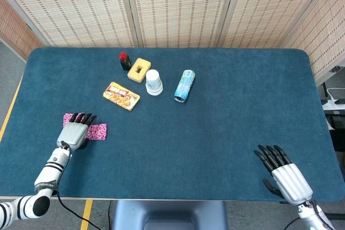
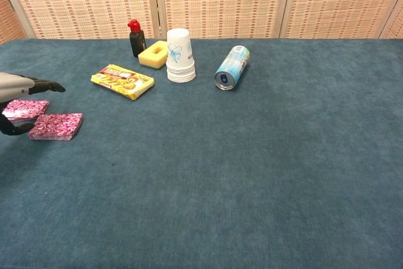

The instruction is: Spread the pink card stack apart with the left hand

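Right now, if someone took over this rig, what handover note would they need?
Left hand: over the pink cards, fingers extended; whether it touches them cannot be told.
Right hand: open, near the table's front edge, holding nothing.
Cards: two pink piles at the table's left side, the far pile and the near pile, edges close together.
Done: stack split in two.
Left: probably spread the piles further and withdraw the left hand.

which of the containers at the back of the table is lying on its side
The blue can. It lies on its side, while the white cup stack and red-capped bottle stand upright.
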